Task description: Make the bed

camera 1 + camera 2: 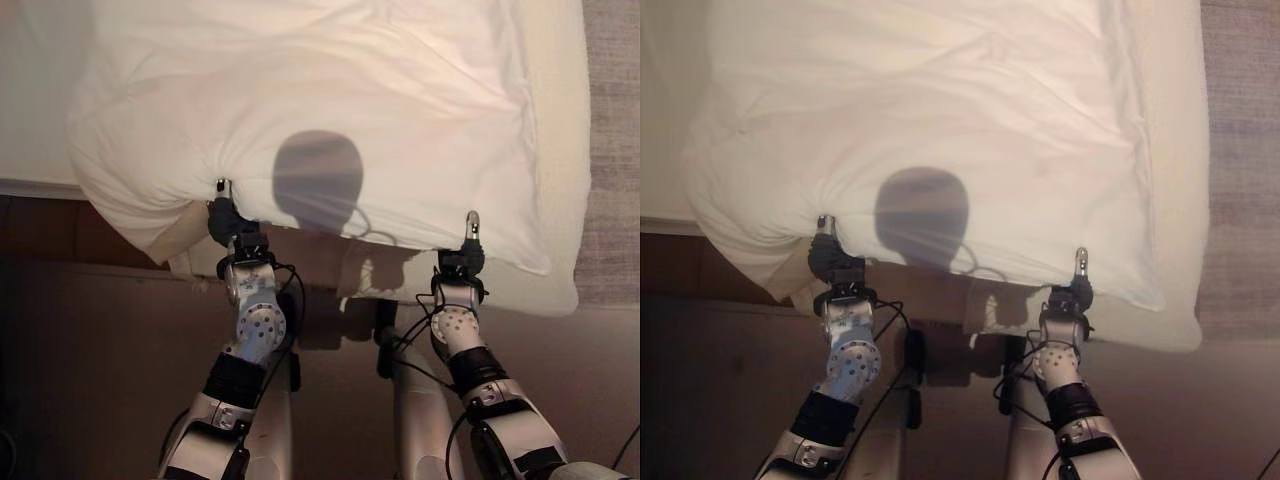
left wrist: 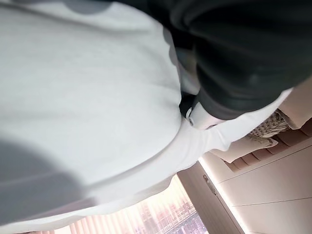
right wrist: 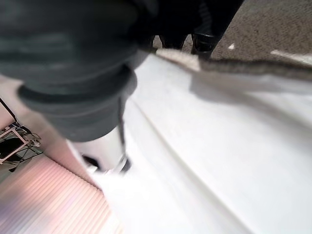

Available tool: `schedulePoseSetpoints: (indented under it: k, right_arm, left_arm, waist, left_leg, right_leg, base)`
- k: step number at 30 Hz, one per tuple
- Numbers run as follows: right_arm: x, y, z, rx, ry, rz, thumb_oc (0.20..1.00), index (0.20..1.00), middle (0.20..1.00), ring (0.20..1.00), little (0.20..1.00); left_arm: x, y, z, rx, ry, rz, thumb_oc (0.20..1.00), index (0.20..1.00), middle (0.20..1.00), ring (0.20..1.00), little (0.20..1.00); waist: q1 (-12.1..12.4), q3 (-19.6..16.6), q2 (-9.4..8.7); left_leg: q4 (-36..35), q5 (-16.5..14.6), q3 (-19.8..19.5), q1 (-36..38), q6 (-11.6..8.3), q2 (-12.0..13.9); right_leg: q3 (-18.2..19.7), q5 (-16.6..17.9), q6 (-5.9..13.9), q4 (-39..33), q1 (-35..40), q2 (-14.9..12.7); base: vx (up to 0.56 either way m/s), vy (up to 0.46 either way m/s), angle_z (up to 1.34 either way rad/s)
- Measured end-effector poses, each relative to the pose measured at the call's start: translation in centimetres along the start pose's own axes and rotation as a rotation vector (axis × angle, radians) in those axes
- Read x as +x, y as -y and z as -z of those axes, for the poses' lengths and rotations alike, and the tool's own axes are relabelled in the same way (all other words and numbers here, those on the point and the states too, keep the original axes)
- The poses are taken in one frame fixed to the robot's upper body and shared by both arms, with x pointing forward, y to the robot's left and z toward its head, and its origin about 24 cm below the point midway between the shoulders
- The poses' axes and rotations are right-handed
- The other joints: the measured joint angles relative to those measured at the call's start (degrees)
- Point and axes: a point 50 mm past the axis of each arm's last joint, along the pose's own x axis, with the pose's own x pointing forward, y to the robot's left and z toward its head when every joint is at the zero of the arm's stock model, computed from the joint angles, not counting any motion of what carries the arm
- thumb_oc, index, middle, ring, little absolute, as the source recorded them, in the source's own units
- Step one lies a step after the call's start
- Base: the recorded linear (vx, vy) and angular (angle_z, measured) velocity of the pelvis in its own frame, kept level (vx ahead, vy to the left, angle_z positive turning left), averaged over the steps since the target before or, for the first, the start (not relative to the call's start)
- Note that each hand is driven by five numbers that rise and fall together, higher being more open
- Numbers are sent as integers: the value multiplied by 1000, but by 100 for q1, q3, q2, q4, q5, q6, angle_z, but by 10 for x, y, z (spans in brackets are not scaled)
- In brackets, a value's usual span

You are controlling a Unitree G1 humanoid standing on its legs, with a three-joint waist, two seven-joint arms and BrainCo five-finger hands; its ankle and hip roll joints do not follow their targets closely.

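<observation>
A white duvet lies bunched across the bed, its near edge hanging over the bedside in front of me. My left hand is at that edge on the left. The cloth puckers into folds where its fingers pinch it. Further right my right hand is closing on the same edge, with one fingertip standing up over the cloth. The rest of that hand is in front of the hem. In the right wrist view the duvet stretches away from the hand.
A cream sheet on the mattress shows along the duvet's right side and at the far left. Grey carpet runs along the right. The dark bed frame is below the duvet's left corner.
</observation>
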Motion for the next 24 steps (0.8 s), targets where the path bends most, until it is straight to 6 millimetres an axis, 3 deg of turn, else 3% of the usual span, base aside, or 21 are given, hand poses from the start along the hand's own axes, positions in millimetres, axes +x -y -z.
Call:
schedulePoseSetpoints:
  k: [11, 12, 13, 14, 16, 17, 24]
  right_arm:
    - [-7, -31, -6, 84, 42, -127, 200, 200, 200, 200, 200]
    - [-9, -35, -10, 103, 55, -152, 200, 200, 200, 200, 200]
    - [-11, -38, -11, 110, 60, -164, 200, 200, 200, 200, 200]
    - [-12, -39, -13, 115, 68, -177, 200, 200, 200, 200, 200]
    - [-14, -42, -17, 123, 91, -192, 200, 200, 200, 200, 200]
    - [-16, -43, -18, 130, 95, -201, 200, 200, 200, 200, 200]
    - [-29, -56, -23, 157, 104, -287, 200, 200, 200, 200, 200]
  left_arm:
    - [-4, -10, -2, 13, 2, -30, 200, 200, 200, 200, 200]
    - [-5, -12, -3, 15, 2, -36, 294, 294, 294, 294, 294]
    - [-5, -12, -3, 15, 2, -38, 294, 294, 294, 294, 294]
    - [-5, -13, -3, 16, 2, -39, 407, 407, 407, 407, 407]
    - [-5, -14, -5, 14, 13, -36, 711, 711, 711, 711, 711]
    - [-4, -15, -7, 15, 21, -34, 1000, 1000, 1000, 1000, 1000]
    - [-3, -26, -10, 19, 27, -63, 1000, 1000, 1000, 1000, 1000]
  waist:
    - [-31, 0, 0]
    - [-32, 0, 0]
    - [-34, 0, 0]
    - [-36, 0, 0]
    - [-35, -1, -1]
    - [-35, -1, -1]
    - [-32, -3, -4]
  left_leg:
    - [11, 0, 22, 1, 0, -2]
    - [12, 0, 23, 2, 0, -2]
    - [14, 0, 25, 2, 0, -2]
    - [16, -1, 26, 3, 1, -3]
    - [23, -1, 28, 3, 1, -3]
    - [27, -1, 33, 4, 1, -3]
    - [38, -2, 105, 5, 1, -2]
  right_leg:
    - [43, 0, 0, 34, -33, 5]
    - [44, 0, 0, 36, -34, 5]
    - [44, 0, 0, 37, -34, 6]
    - [45, 0, 0, 38, -34, 6]
    - [47, 0, 0, 45, -34, 5]
    - [54, 0, -1, 50, -38, 5]
    - [116, 3, -1, 87, -86, 7]
  base:
    - [0, 0, 0]
    - [0, 0, 0]
    - [0, 0, 0]
    - [0, 0, 0]
    - [0, 0, 0]
    - [0, 0, 0]
    - [0, 3, -2]
